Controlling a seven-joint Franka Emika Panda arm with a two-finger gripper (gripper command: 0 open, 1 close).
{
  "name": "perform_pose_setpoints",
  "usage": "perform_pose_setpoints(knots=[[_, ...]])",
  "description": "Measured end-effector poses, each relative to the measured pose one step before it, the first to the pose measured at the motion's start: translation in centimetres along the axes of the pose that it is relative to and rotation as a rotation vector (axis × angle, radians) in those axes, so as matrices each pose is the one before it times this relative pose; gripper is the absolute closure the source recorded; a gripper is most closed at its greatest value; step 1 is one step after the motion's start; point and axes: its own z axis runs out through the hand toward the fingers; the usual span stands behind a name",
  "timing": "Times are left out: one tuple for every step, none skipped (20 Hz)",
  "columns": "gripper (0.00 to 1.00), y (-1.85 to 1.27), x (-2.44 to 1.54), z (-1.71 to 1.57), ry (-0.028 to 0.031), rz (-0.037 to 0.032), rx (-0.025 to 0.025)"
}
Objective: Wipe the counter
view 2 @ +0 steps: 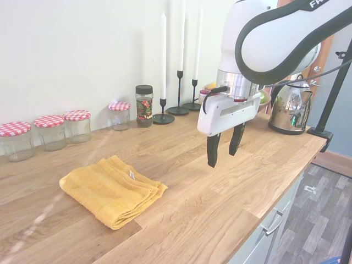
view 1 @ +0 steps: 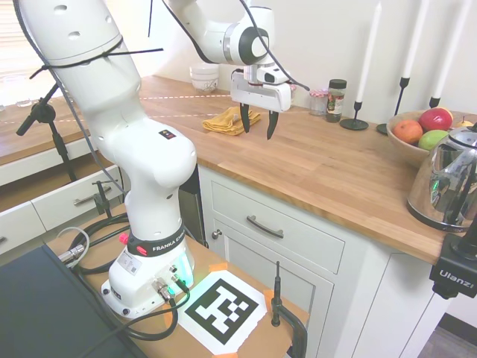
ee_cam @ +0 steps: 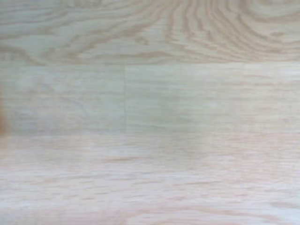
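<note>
Gripper (view 2: pixel 224 147) is hanging over the wooden tabletop (view 2: pixel 220 187), fingers pointing down and spread apart, nothing between them, tips clear of the wood. In the first exterior view the gripper (view 1: pixel 257 123) is sitting above the middle of the tabletop (view 1: pixel 328 171), which is running long over white cabinets with metal-handled drawers (view 1: pixel 268 227). Wrist view is showing only blurred plank grain of the tabletop (ee_cam: pixel 150 112).

Folded mustard-yellow cloth (view 2: pixel 113 190) is lying flat on the wood, near the gripper but apart from it; same cloth (view 1: pixel 231 119) is showing just behind the fingers in the first exterior view.

Along the wall, four glass jars with red-and-white checked lids (view 2: pixel 52 131) are standing in a row, looking empty. A dark-lidded spice jar (view 2: pixel 144 105) is standing next to them, contents too unclear to name. Three black candlesticks with tall white candles (view 2: pixel 179 88) are standing beyond it.

A wooden bowl (view 1: pixel 399 142) is holding fruit: an orange (view 1: pixel 408 131), a red apple (view 1: pixel 436 118), a green apple (view 1: pixel 432 139). A shiny metal kettle (view 1: pixel 447 183) is standing just beside the bowl, near the tabletop's front edge. A white bowl (view 1: pixel 204 77) is sitting at the far end; its inside is not visible.
</note>
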Motion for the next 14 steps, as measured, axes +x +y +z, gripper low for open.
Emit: perform_pose_setpoints(knots=[[0.0,-0.003,0.0,0.039,-0.00059,-0.00006,-0.00062],[0.0,-0.004,-0.005,0.001,-0.00001,-0.00013,-0.00003],[0.0,-0.001,0.0,0.01,-0.00016,-0.00002,-0.00017],[0.0,-0.002,-0.001,0.019,-0.00031,-0.00005,-0.00032],[0.0,-0.003,-0.001,0.026,-0.00041,-0.00007,-0.00041],[0.0,-0.006,-0.004,0.025,-0.00041,-0.00018,-0.0004],[0.0,-0.026,-0.003,0.021,0.00023,-0.00046,0.00041],[0.0,-0.066,-0.012,0.012,0.00052,-0.0012,0.00081],[0.0,-0.16,-0.01,-0.044,0.00123,-0.00166,0.00174],[0.0,-0.235,-0.001,-0.088,0.00195,-0.00224,0.00233],[0.0,-0.304,-0.021,-0.09,0.00265,-0.00236,0.00314],[0.0,-0.447,-0.049,-0.124,0.00342,-0.00264,0.00376],[0.0,-0.596,-0.074,-0.217,0.00356,-0.00397,0.00462],[0.0,-0.686,-0.1,-0.236,0.00306,-0.00367,0.00476]])
